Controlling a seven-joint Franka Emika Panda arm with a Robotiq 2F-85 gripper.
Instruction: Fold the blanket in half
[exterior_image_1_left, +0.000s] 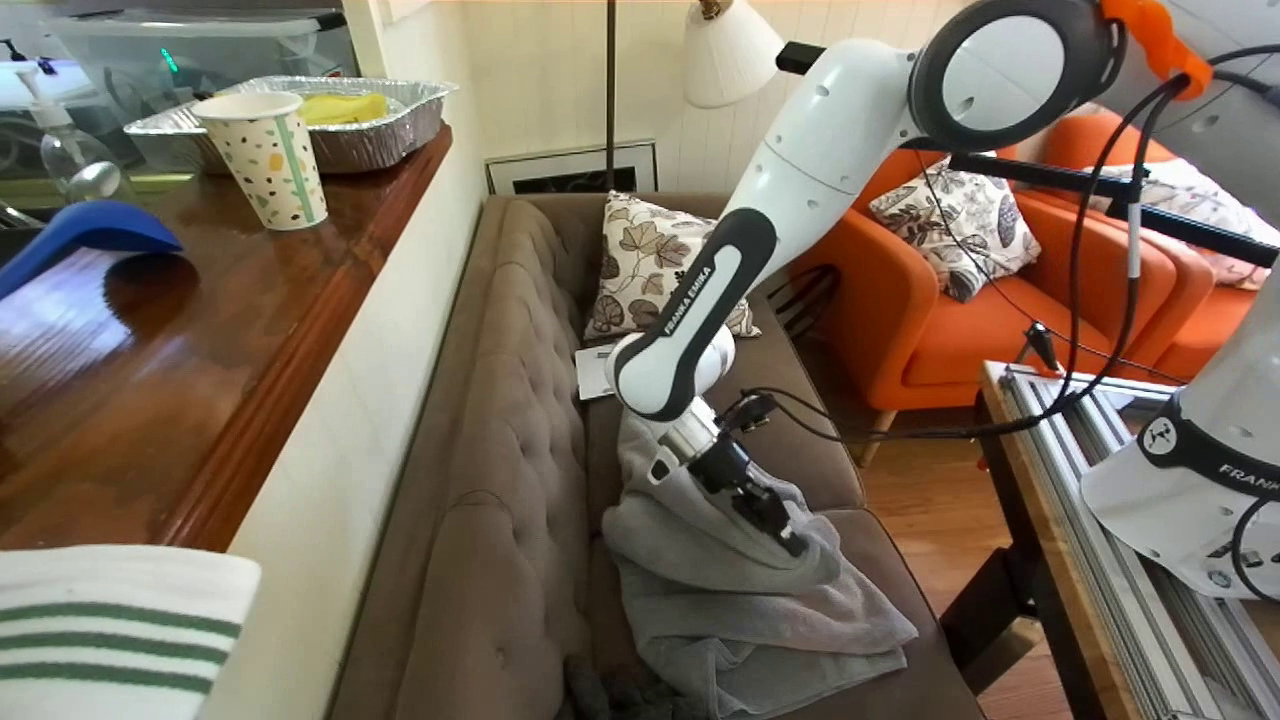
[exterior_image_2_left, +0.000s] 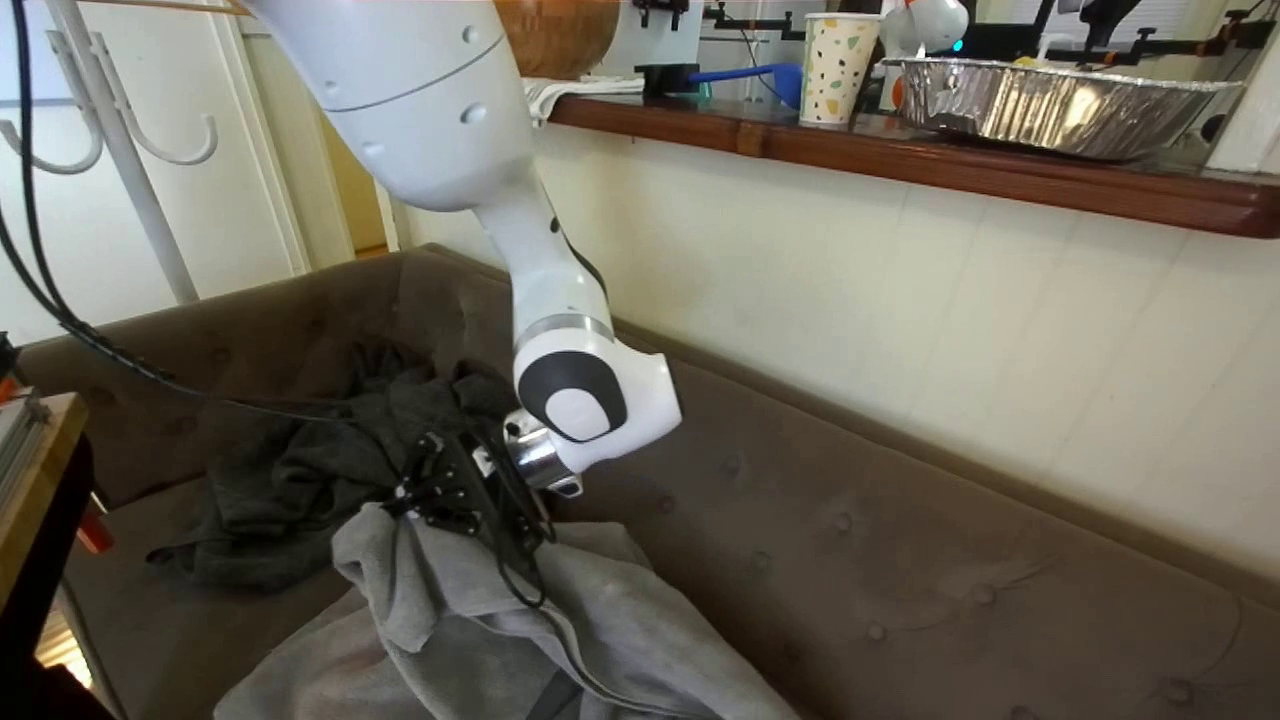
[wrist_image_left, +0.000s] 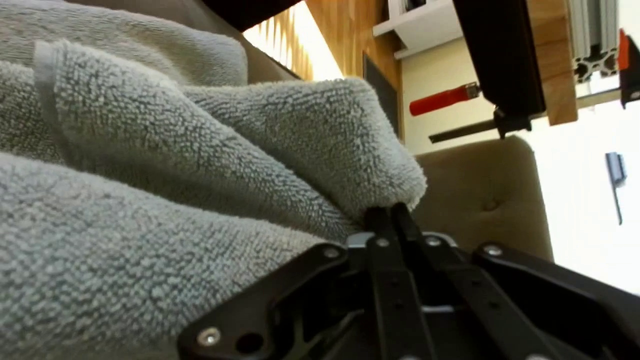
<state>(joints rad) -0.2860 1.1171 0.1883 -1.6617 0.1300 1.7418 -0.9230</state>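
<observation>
2 black fingers of the gripper sit almost tip to tip near the lower middle of the wrist view, and we think they pinch a bit of the light-grey blanket. In an exterior view that blanket lies heaped on the brown sofa, low in the middle of the frame. We worry the pinch may slip, since just the very ends seem to hold on and the big heap will likely drag. If the arm pulls too fast, the blanket could pop out. We cannot tell if they hold 1 layer or 2, so the wrong layers may lift. Wrinkles could also leave 2 uneven parts. On the left of an exterior view, a dark cloth lies close by and could be swept along.
</observation>
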